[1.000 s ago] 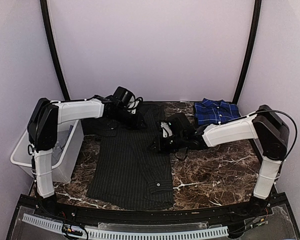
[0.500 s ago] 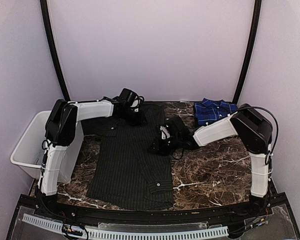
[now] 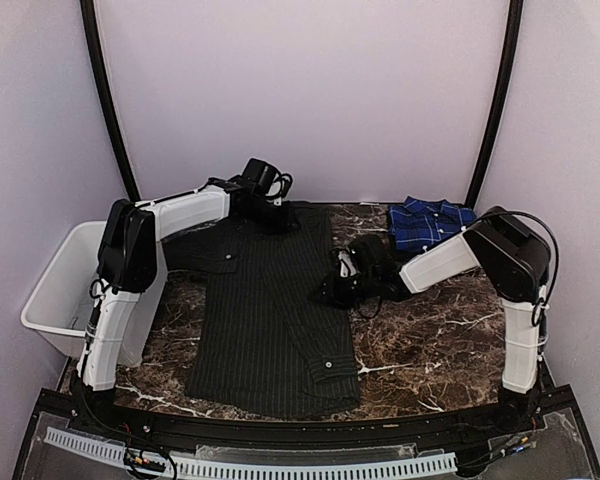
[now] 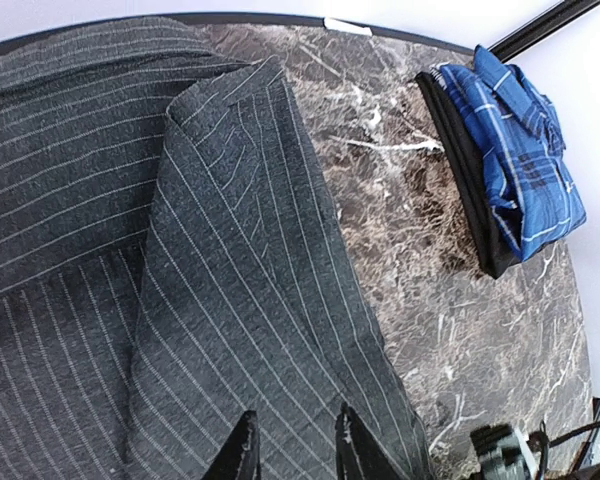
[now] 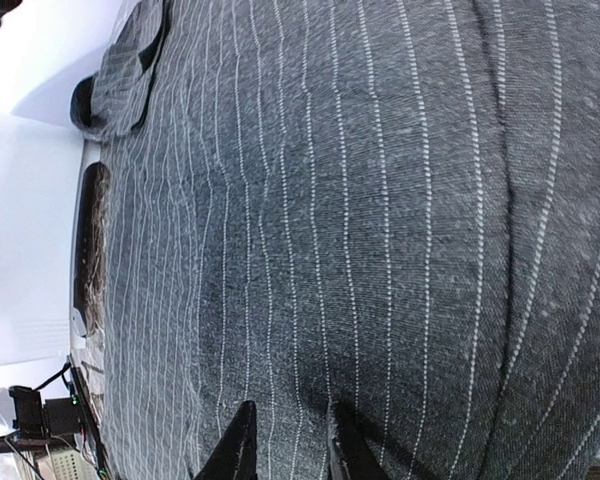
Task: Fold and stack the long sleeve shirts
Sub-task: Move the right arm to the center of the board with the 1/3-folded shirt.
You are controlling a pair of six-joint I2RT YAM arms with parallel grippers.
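So the black pinstripe shirt [image 3: 265,310] is spread mid-worktop [image 3: 430,340]. The left hand [image 4: 295,455] pinches it near the far edge, and the right hand [image 5: 285,445] pinches its right side. Uneven pulling could skew the fold or let the cloth slip.

My left arm [image 3: 180,212] reaches far back; my right arm [image 3: 440,262] bends inward. My left gripper [image 4: 292,445] and right gripper [image 5: 285,440] pinch the shirt [image 3: 270,310].

Bright even light, corners perhaps overexposed
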